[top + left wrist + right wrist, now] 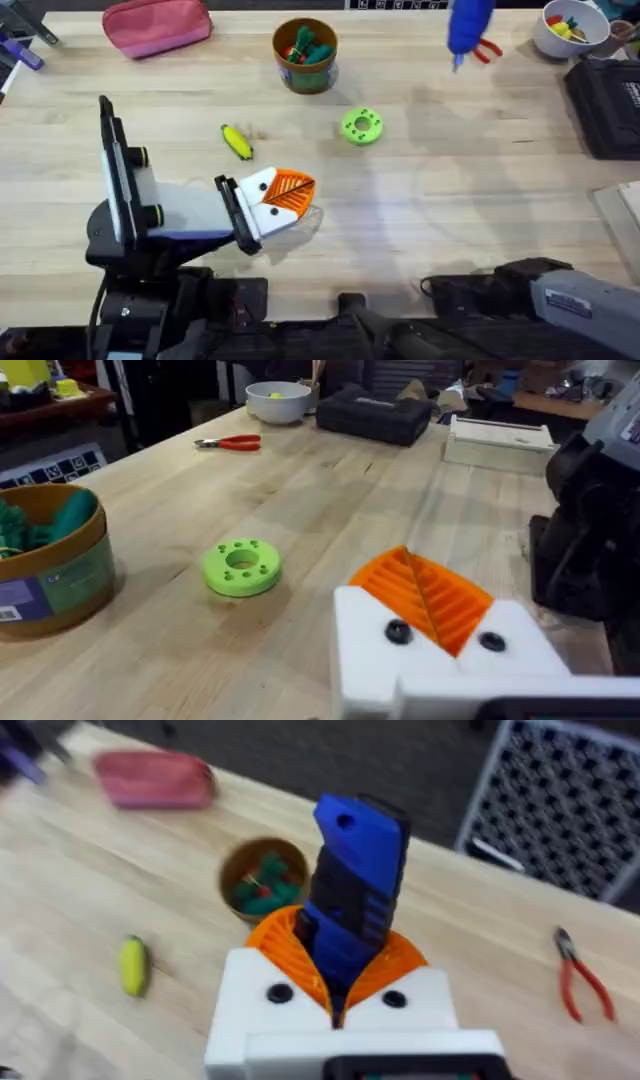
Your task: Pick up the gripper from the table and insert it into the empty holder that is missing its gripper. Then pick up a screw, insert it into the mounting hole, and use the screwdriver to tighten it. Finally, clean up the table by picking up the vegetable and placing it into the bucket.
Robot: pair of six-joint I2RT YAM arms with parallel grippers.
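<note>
- Right gripper (pixel 335 982) held the blue screwdriver (pixel 352 890) clamped between its 2 orange pads, body upright above the fingers. In the overhead view the screwdriver (pixel 468 25) hung over the far right of the table, next to the red pliers (pixel 487 50).
- Left gripper (pixel 285 196) sat low over the table, near-left of middle. Its 2 orange pads met at the tip with nothing between them, so I logged the fingers as closed and empty.
- Vegetable (pixel 237 141), yellow with a green end, lay on bare wood just beyond the left gripper, well short of the bucket (pixel 306 55). The bucket stood at the far middle with green and red toy pieces inside.
- Green ring (pixel 361 127) lay to the right of the vegetable, apart from it.
- I could not pick out a loose orange finger, a bare holder or a screw.
- My read: the screwdriver step was in hand.
- Risk 1: the vegetable is small and rounded; closing off-centre could roll or squirt it away.
- Risk 2: the bucket is part full, so a high release could bounce it out.
- Risk 3: the screwdriver stands tall in its grip and could tilt on a fast swing.
</note>
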